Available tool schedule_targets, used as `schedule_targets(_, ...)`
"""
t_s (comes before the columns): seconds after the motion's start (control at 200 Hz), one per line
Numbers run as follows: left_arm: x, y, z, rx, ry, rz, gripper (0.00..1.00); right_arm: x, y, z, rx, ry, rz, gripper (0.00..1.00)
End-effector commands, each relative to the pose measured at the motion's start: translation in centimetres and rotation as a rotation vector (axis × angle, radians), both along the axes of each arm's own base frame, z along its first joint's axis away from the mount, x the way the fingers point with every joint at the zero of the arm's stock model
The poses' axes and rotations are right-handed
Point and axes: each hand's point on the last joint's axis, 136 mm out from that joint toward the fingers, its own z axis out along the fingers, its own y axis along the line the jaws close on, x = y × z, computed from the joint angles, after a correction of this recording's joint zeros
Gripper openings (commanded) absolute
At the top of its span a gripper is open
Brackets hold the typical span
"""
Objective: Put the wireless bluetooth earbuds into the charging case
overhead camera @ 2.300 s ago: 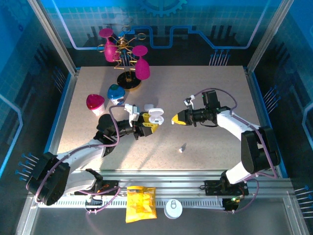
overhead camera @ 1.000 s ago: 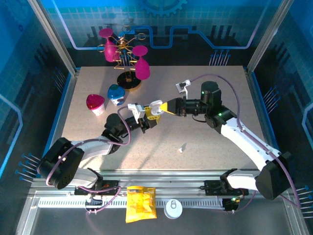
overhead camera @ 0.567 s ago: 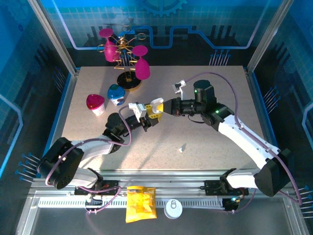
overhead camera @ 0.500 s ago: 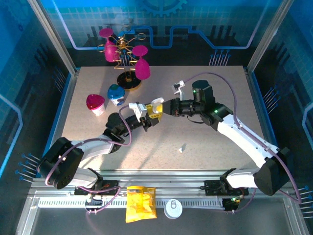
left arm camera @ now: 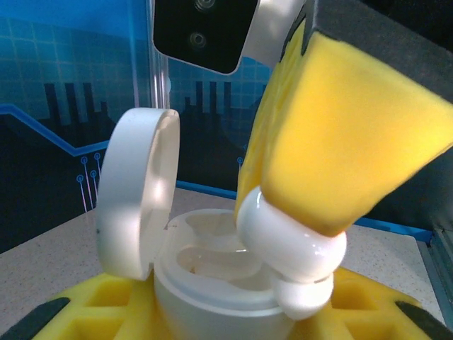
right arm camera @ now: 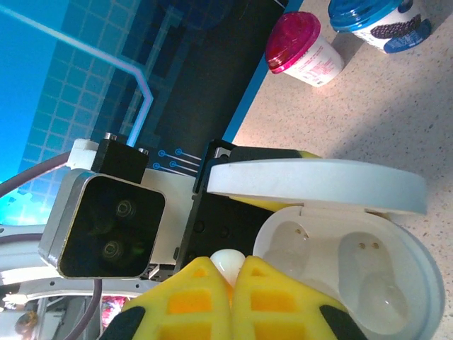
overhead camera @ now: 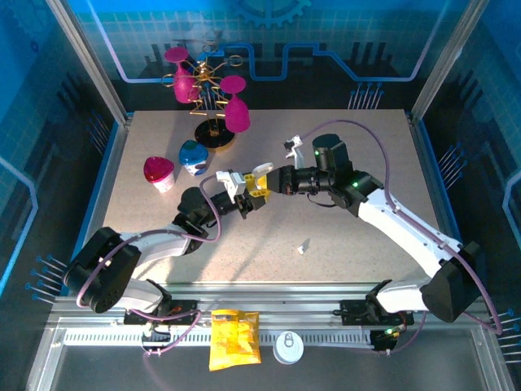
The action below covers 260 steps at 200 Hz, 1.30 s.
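– While the left hand [overhead camera: 255,194] is clamped on the small glossy white pebble-shaped plastic charging case [left arm camera: 212,297], where's the bud?
– Right hand [right arm camera: 232,283] is closed on one tiny white plastic earbud [left arm camera: 294,248], pinched between its yellow foam fingertips [left arm camera: 347,142]. Bud sits at the case's open rim. Not seated. Can't tell if it touches.
– Case on the counter?
– No. Held up off the speckled beige counter [overhead camera: 155,134], mid-counter, hands tip to tip. Yellow left fingers [left arm camera: 78,315] flank the case body, which stands upright.
– Lid?
– Round white flip lid [left arm camera: 134,191] swung open, standing up at the hinge. Right wrist view has both wells [right arm camera: 368,262] with contact pins showing.
– Second bud?
– Other small white stemmed earbud [overhead camera: 304,246] lies on the counter, nearer the arm bases, well apart from the case.
– Other things around?
– Pink-lidded cup [overhead camera: 159,172] and blue-lidded cup [overhead camera: 193,156] left of the hands, black-based stand with pink glasses [overhead camera: 213,114] at the far edge. Yellow packet [overhead camera: 234,338] and round white cap [overhead camera: 287,348] lie on the grey ledge by the arm bases.
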Motion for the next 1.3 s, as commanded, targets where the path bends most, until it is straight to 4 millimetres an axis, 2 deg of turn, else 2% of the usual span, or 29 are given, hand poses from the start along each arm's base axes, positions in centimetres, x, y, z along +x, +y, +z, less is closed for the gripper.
schedule_targets(0.0,-0.2,-0.3,1.8,-0.023,-0.077,-0.001,0.30,0.2,-0.5,1.2,-0.002,-0.059,-0.038,0.01)
schedule_targets(0.15,-0.2,-0.3,1.7,-0.026,-0.079,-0.002,0.30,0.0,-0.3,2.2,0.059,-0.063,-0.024,0.01)
schedule_targets(0.65,-0.4,-0.1,2.7,-0.043,-0.093,0.000,0.30,1.0,-0.3,-1.0,-0.034,0.001,-0.037,0.04)
schedule_targets(0.76,-0.5,-0.2,2.8,-0.047,-0.094,-0.003,0.30,1.0,-0.5,-1.6,-0.057,0.009,-0.041,0.08)
schedule_targets(0.911,-0.5,-0.2,2.9,-0.050,-0.096,-0.005,0.30,1.1,-0.8,-1.4,-0.070,-0.001,-0.055,0.22)
schedule_targets(1.296,-0.6,-0.1,2.7,-0.047,-0.093,-0.003,0.30,1.1,-1.4,-0.3,-0.093,-0.042,-0.066,0.31)
